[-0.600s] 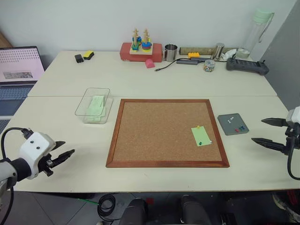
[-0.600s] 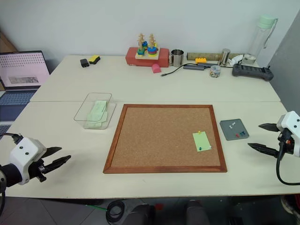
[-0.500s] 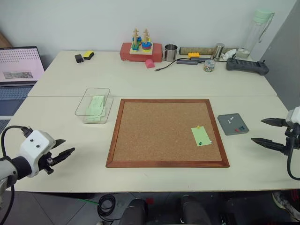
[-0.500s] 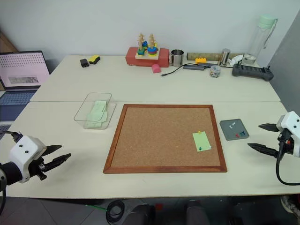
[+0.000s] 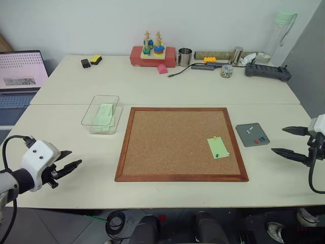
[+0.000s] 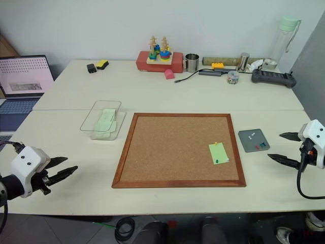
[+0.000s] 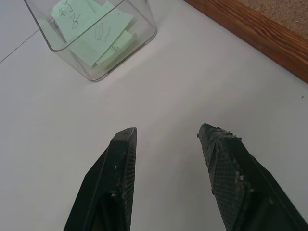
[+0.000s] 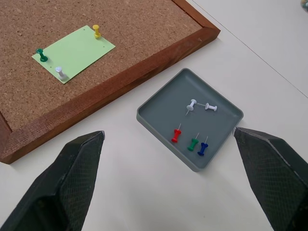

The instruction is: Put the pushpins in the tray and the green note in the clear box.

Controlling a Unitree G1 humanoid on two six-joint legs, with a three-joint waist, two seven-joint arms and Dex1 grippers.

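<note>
The lime-green note (image 5: 218, 148) lies on the cork board near its right edge. It is pinned by a yellow pushpin (image 8: 96, 32), a dark green pushpin (image 8: 42, 55) and a white pin (image 8: 60, 72). The grey tray (image 8: 166, 113) sits on the table just right of the board and holds several pins. The clear box (image 5: 87, 113) stands left of the board with pale green papers inside. My right gripper (image 5: 278, 140) hovers open to the right of the tray, empty. Near the table's front left edge my left gripper (image 5: 75, 157) is open, with nothing between its fingers.
The wood-framed cork board (image 5: 172, 142) fills the table's middle. Along the back edge stand a ring-stacker toy on a red block (image 5: 152, 53), a metal cup (image 5: 185, 57), a small jar (image 5: 226, 71), a black controller (image 5: 267, 71) and a tall bottle (image 5: 280, 33). A laptop (image 5: 20, 71) sits at the far left.
</note>
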